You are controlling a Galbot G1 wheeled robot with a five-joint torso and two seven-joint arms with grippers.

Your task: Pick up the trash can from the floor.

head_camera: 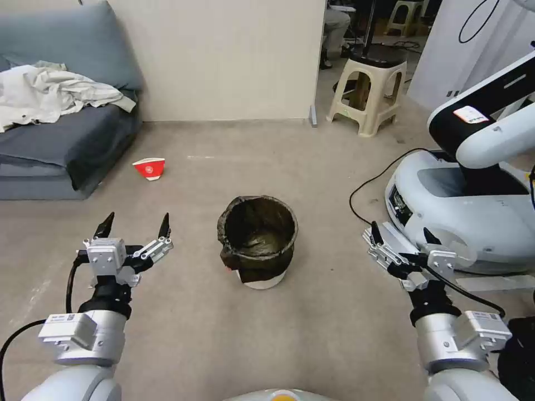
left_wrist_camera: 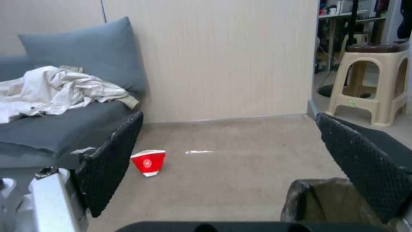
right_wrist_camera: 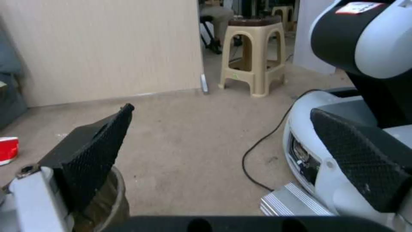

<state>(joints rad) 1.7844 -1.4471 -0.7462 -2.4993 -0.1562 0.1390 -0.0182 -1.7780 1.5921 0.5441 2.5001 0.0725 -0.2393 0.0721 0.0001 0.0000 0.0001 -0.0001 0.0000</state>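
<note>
We see the trash can (head_camera: 258,239) standing upright on the floor (head_camera: 184,312), centred in front of us in the head view, its dark crinkled bag folded over the rim and a strip of white plastic showing at the base. Our left gripper (head_camera: 135,225) hovers to the left of it, well apart, with its fingers spread wide and nothing between them; our right gripper (head_camera: 401,234) hovers to the right, likewise spread wide and empty. Neither touches the can (in the left wrist view the bagged rim (left_wrist_camera: 317,203) sits just beside one black finger pad (left_wrist_camera: 365,167), and in the right wrist view a sliver of it (right_wrist_camera: 107,206) shows behind a pad (right_wrist_camera: 96,161)). A red-and-white paper cup (head_camera: 149,168) lies on the floor beyond the left gripper, near a grey sofa (head_camera: 61,139) with a pale cloth (head_camera: 50,92) heaped on it. A beige stool (head_camera: 370,94) stands farther back, and another white robot's base (head_camera: 462,211) sits just beside our right gripper, a black cable (head_camera: 370,186) trailing from it.
</note>
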